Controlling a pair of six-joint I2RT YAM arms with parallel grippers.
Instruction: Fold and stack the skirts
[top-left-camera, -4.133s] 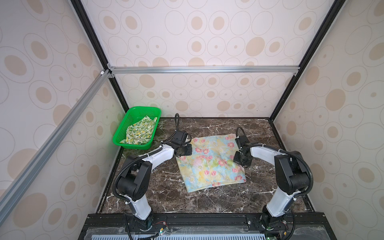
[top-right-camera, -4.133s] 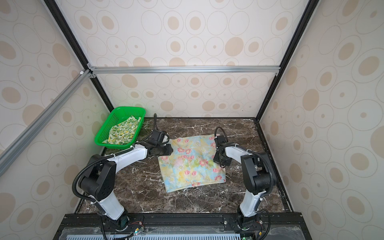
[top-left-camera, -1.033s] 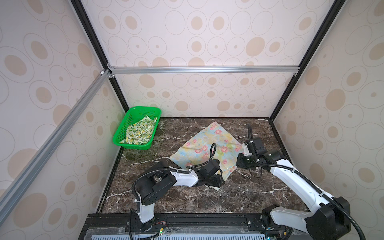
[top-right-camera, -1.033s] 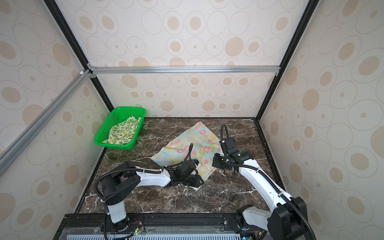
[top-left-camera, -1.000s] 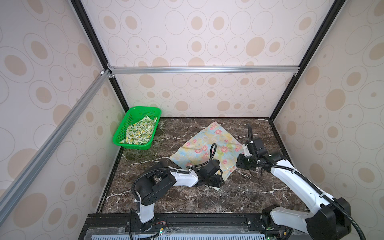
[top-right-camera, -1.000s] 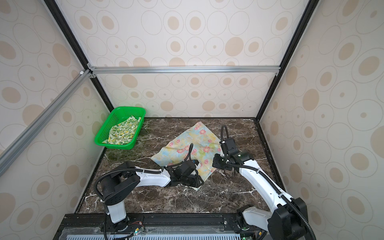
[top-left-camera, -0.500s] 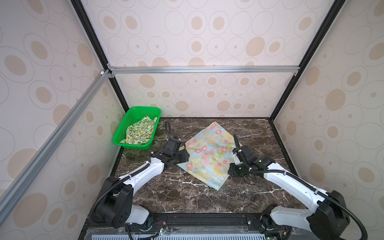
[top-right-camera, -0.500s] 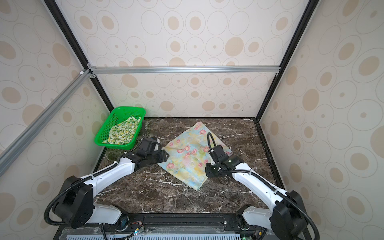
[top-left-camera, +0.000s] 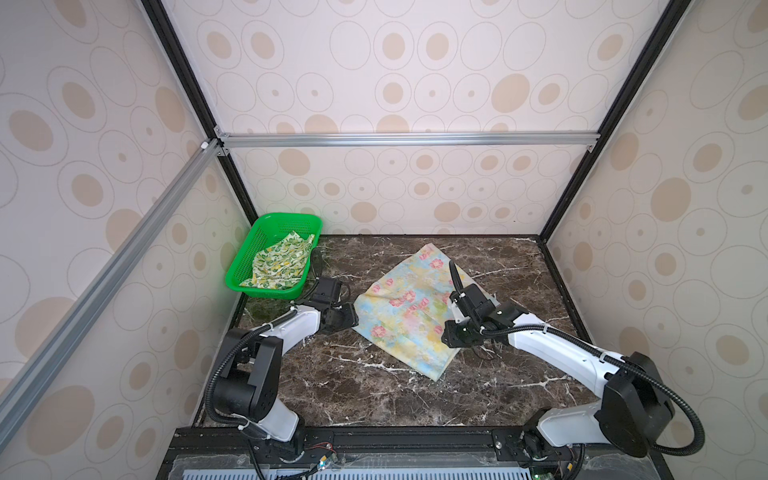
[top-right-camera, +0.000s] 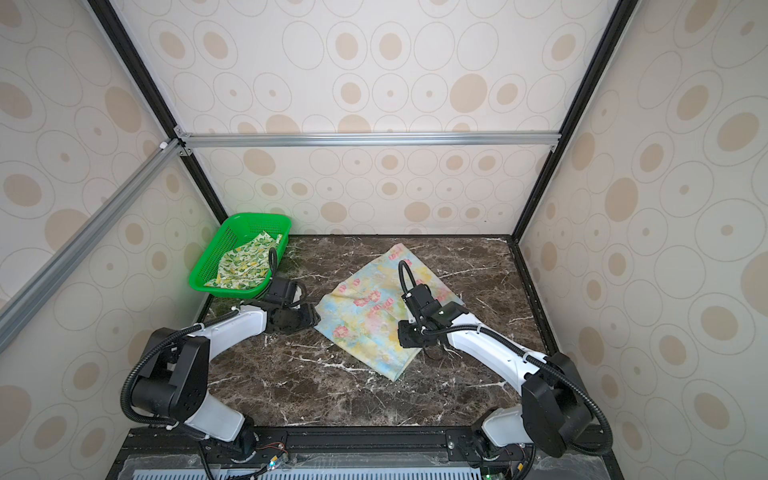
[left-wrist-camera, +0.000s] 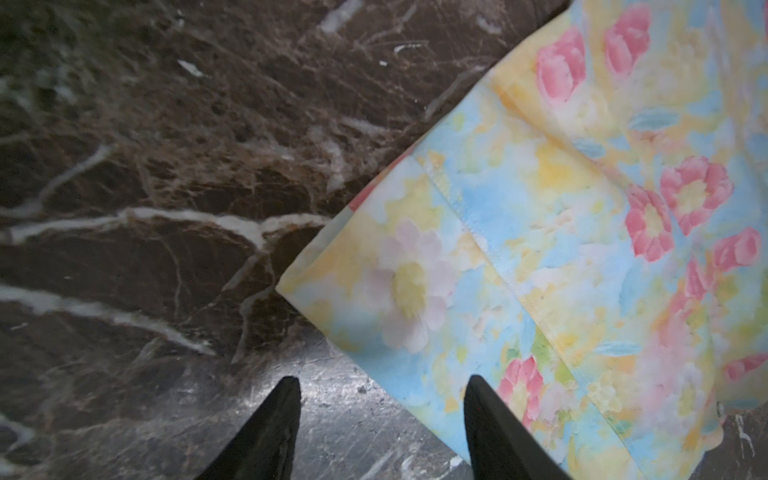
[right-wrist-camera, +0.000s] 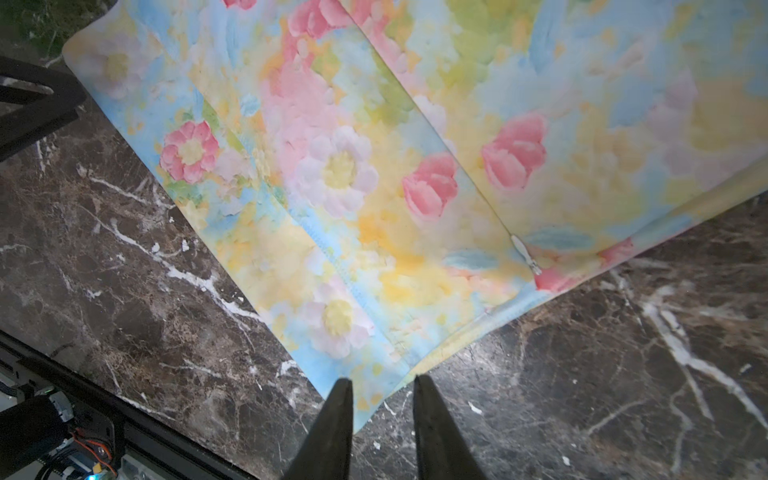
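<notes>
While the flowered skirt (top-left-camera: 409, 316) lies flat on the table (top-left-camera: 353, 386) and the lemon skirt (top-left-camera: 278, 266) sits in the green basket (top-left-camera: 291, 218) far left, left gripper (left-wrist-camera: 382, 386) and right gripper (right-wrist-camera: 382, 386) hang at the flowered skirt's edges, jaws parted, empty.

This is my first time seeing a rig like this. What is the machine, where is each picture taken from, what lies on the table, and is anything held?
A left arm and a right arm, both white robots, stand at the near edge of a marble table; each ends in a two-fingered gripper. The two wide pictures come from one overhead camera head and look nearly alike. The two close-ups come from wrist cameras, looking past black fingers. A floral skirt lies spread on the table; a lemon skirt lies in the green basket at the far left. The left gripper is open beside the floral skirt's edge, the right gripper slightly open at a corner of it. Neither seems to hold anything.
</notes>
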